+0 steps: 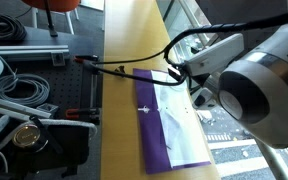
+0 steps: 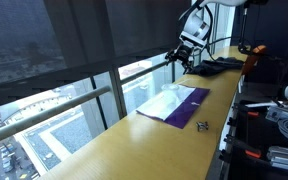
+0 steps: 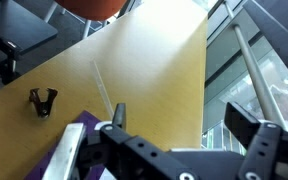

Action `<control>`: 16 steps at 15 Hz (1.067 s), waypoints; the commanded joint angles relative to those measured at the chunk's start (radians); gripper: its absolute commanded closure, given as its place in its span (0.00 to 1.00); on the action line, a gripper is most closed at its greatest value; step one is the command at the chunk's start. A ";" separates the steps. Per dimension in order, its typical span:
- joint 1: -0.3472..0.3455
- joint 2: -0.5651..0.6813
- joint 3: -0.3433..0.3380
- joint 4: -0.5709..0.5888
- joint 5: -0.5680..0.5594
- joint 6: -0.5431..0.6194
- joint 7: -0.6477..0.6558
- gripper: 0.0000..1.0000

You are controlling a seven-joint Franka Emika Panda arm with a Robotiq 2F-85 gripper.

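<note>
You're looking at a purple-and-white cloth [image 1: 156, 140], a small black staple remover [image 3: 43, 101], a honey-yellow table [image 1: 124, 40] and your black end effector [image 3: 179, 125].

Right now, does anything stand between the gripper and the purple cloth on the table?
Nothing visible does. The gripper hangs open above the table near one end of the purple cloth, with only air between. The black staple remover lies on the table beside the cloth, off to one side.

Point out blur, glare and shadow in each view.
In an exterior view, the white robot arm joint looms close and soft-focused; in an exterior view, daylight washes out the white sheet on the purple cloth; wrist view: bright window overexposed, open gripper dim.
</note>
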 commanded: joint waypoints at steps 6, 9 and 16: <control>0.094 -0.052 -0.003 -0.059 -0.071 -0.017 -0.003 0.00; 0.092 -0.099 -0.008 -0.055 -0.116 -0.026 -0.016 0.00; 0.068 -0.191 -0.018 -0.078 -0.220 -0.053 -0.079 0.00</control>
